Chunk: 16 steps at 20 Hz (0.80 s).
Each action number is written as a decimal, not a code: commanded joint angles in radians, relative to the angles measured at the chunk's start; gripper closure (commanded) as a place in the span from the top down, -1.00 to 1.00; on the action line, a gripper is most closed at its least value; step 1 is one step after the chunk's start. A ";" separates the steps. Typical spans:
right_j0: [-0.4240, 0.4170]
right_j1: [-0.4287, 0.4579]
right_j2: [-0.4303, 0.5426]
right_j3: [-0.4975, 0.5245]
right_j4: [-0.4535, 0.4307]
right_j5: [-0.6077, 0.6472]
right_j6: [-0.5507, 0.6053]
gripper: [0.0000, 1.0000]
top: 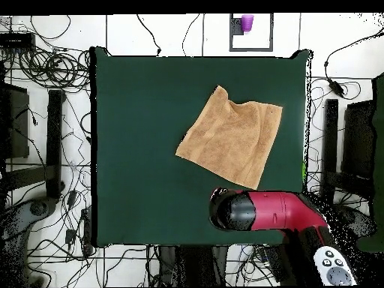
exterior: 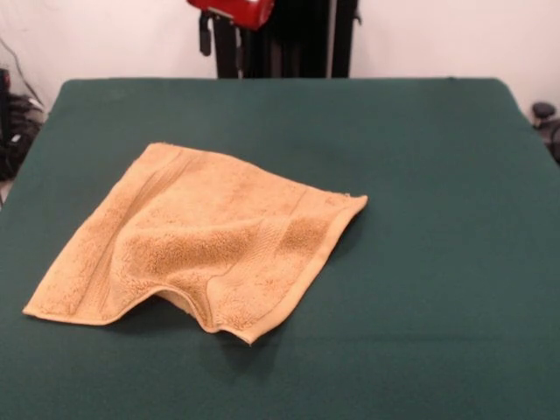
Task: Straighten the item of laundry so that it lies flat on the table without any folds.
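1. The worktop [exterior: 420, 140] is a broad dark green surface, mostly bare, with plenty of room on every side of the cloth.
2. The robot arm [top: 262, 211] is drawn back at its own side of the worktop. The overhead view shows only its red and black body at that edge, and the front view a red part at the top with small dark pieces by it. The gripper itself cannot be made out clearly in either view, so I cannot tell whether it is wide or narrow.
3. The towel [exterior: 206, 241] lies on the worktop, turned like a diamond, on the left in the front view and right of centre in the overhead view. Most of it is spread out.
4. The fault is a raised hump [exterior: 188, 302] along the near edge in the front view, where the cloth arches up and casts a shadow beneath.
5. The near corner [exterior: 249, 337] sits just beside that hump.
6. To do this step well, I judge it best to grasp low at that corner and pull outward, away from the towel's middle, keeping the cloth close to the worktop so the hump is drawn out and no new fold forms.
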 commanded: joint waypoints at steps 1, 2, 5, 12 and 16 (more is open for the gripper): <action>0.022 -0.032 0.130 0.069 0.008 0.052 -0.157 1.00; 0.022 -0.053 0.130 0.078 0.014 0.060 -0.160 1.00; 0.030 -0.029 0.138 0.001 -0.023 0.038 -0.174 1.00; 0.030 0.221 0.170 -0.320 -0.047 0.082 -0.207 1.00; 0.071 0.309 0.133 -0.459 -0.063 0.099 -0.154 1.00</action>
